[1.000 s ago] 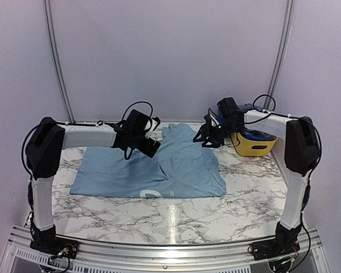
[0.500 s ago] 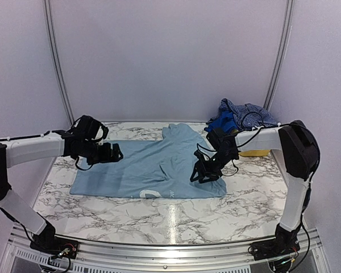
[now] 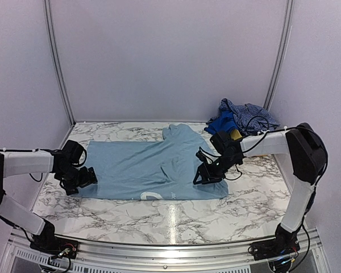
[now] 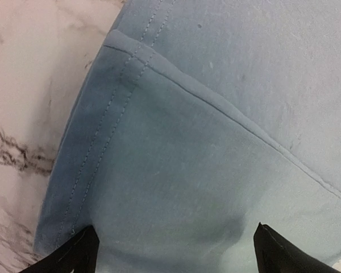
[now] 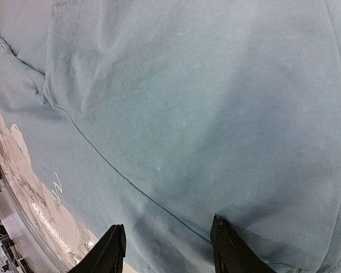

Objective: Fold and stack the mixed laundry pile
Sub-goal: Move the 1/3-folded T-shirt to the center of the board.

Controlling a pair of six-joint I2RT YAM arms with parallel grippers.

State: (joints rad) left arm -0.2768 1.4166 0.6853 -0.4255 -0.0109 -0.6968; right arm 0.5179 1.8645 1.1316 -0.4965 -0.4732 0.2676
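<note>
My left gripper (image 3: 79, 177) hangs with jaws wide over the left hem of the pale sky-blue T-shirt (image 3: 153, 165), which lies flat on the marble table (image 3: 176, 219). My right gripper (image 3: 207, 173), jaws half apart, sits low on its right side. Behind, my right arm hides most of the yellow basket (image 3: 235, 135) under the checked shirt (image 3: 247, 111) and royal-blue piece (image 3: 222, 122).

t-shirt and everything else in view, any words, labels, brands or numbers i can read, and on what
White print at the near hem of the T-shirt: a curved mark and tiny letters, too blurred to read.
Right wrist view, same print: only a fragment, not legible.
Nothing else shows text.
</note>
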